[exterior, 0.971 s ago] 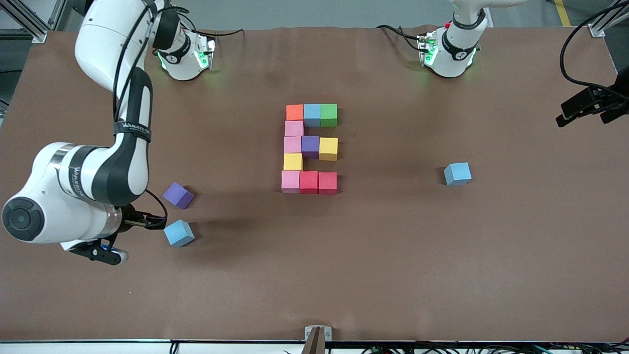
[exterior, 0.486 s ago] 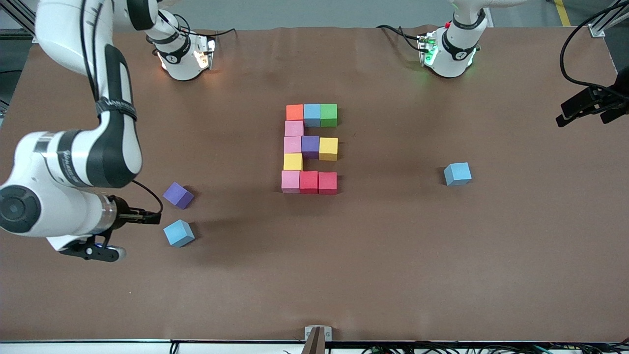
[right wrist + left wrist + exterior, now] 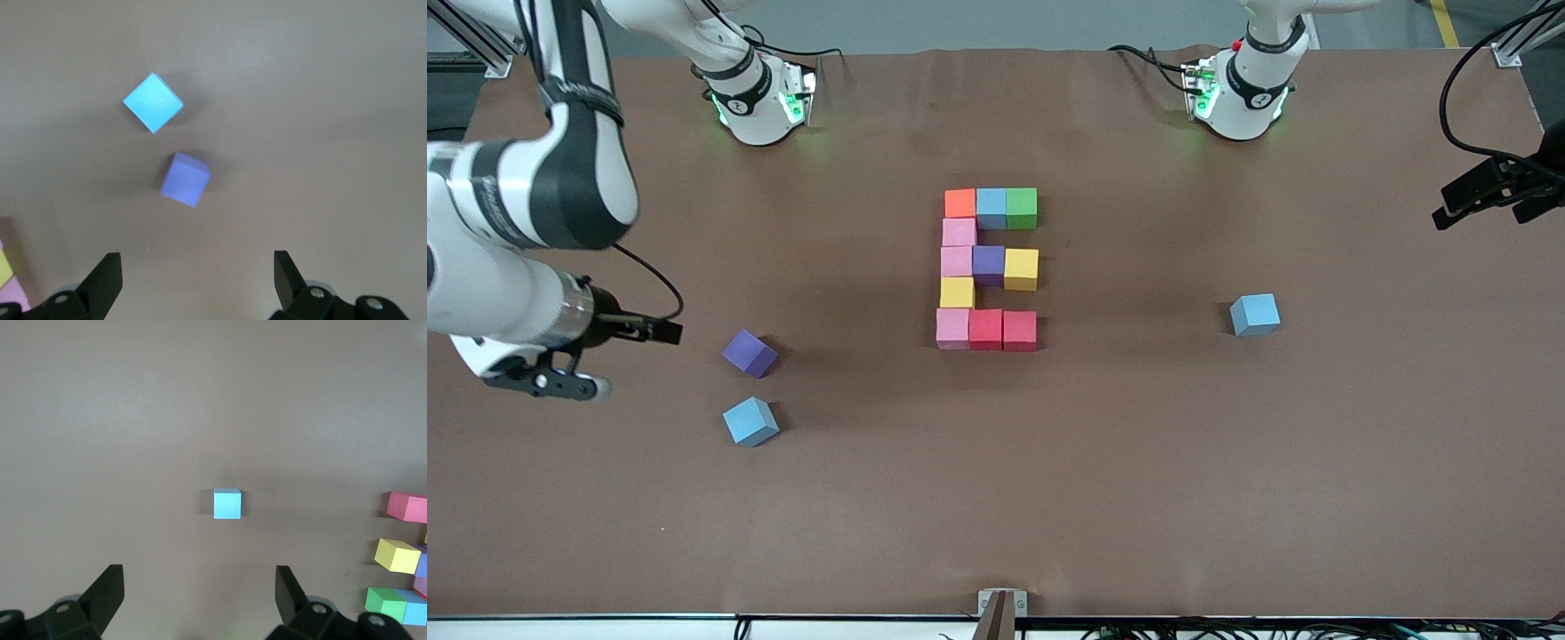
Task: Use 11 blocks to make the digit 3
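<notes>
While both end effectors gape empty, the right end effector (image 3: 193, 283) hangs near the loose purple block (image 3: 185, 178).

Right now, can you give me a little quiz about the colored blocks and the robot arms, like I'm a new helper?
1. How many blocks make up the figure in the middle of the table, and how many lie loose?
2. True or false: the right end effector is clamped on the loose purple block.
3. Which loose block lies toward the left arm's end of the table? A) red B) light blue C) green

Key
1. Eleven in the figure, three loose: the purple block, a light blue block beside it, and another light blue block.
2. False. It is open and holds nothing.
3. B. The left end effector, also open, looks down on it.
</notes>
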Tool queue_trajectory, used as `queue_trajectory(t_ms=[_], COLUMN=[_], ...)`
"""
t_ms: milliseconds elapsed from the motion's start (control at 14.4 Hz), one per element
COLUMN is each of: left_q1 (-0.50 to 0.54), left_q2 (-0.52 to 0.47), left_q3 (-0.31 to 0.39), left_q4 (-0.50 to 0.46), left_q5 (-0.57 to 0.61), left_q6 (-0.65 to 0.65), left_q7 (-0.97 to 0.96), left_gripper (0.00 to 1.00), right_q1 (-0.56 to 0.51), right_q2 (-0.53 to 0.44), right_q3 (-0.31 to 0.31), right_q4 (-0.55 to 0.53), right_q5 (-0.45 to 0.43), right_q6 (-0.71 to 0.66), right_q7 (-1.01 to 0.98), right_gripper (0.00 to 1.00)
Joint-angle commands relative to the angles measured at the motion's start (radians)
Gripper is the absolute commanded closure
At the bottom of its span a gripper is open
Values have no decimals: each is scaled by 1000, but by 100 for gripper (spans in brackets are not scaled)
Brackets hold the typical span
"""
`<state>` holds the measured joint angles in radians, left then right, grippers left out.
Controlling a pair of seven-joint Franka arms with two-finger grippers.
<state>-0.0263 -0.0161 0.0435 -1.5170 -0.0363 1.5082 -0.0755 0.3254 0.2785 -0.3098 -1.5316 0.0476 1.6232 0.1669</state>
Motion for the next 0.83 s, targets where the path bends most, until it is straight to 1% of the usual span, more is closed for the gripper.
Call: queue_trajectory(t_ms=[0,69,139,208,278,486,555,694,763], left_q1=[-1,-1,0,-1,-1,0,-1,-1,-1], left_q2=[1,1,-1,-1,1,-1,-1,-1,-1], left_q3=[1,1,1,1,1,1,1,1,1], left_q4=[6,6,6,6,6,6,6,5,5], left_q5=[-16,-16,-16,-16,-16,-16,-16,-16,-16], left_q6=[-2,-2,-2,-2,-2,-2,-3,-3,-3], left_q7=[-3,-3,-3,-3,-3,-3,-3,-3,-3], left_gripper=[0,0,0,0,0,0,0,0,0], right_q1=[-183,-239,-308,-384,-441,-474,-485,-520,-526], right_q2=[-131,-157,-176,-189,-191,-190,-190,-190,-188], right_q3=[176,239,321,390,432,430,428,428,428], right_q4=[-73,-71,-68,-59,-45,19,21,21,21], right_q5=[-52,-102,-161,-173,-173,-155,-134,-62,-49], right_q6=[-29,-43,-55,-68,-78,-140,-141,-141,-141], right_q7=[-49,-49,-58,-88,-121,-178,-176,-178,-179], right_gripper=[0,0,0,0,0,0,0,0,0])
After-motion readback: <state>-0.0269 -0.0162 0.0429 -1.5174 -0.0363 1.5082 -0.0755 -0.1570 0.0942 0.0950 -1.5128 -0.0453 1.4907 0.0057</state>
